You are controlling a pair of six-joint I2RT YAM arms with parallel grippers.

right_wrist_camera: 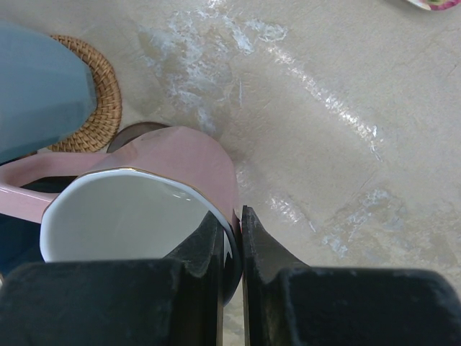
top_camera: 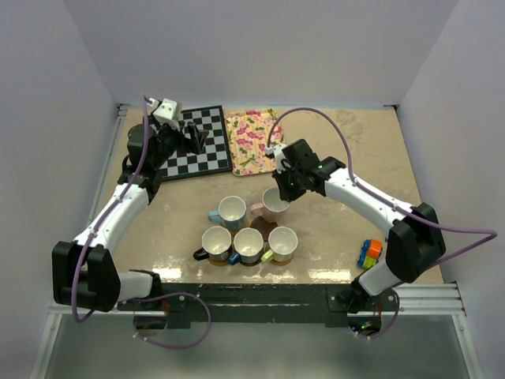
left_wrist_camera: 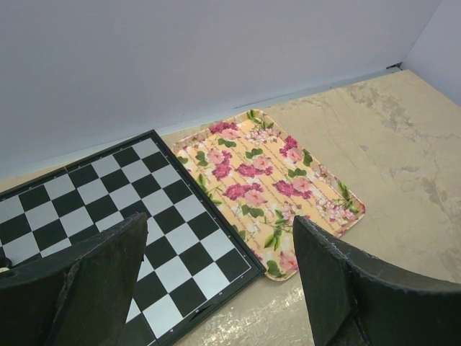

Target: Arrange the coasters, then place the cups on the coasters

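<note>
1. The right tool is pinched narrow on the rim of the pink cup, with one finger inside the white bowl and the other pressed on the outside wall
2. That pink cup is in the middle of the surface, in the far row, just right of the light blue cup
3. A dark brown coaster peeks out from under the pink cup's near side; I cannot tell whether the cup sits flat on it
4. The light blue cup stands on a woven orange-brown coaster
5. In the near row, three cups stand side by side: the black cup on the left, the dark blue cup in the middle and the yellow-green cup on the right
6. A brown coaster edge shows under the near side of the yellow-green cup
7. The left tool hangs wide open with nothing between its fingers, over the chessboard at the far left
8. The floral tray lies just right of the chessboard, edge to edge with it near the far wall
9. Some coloured toy blocks sit at the near right beside the right arm, well apart from the cups
</note>
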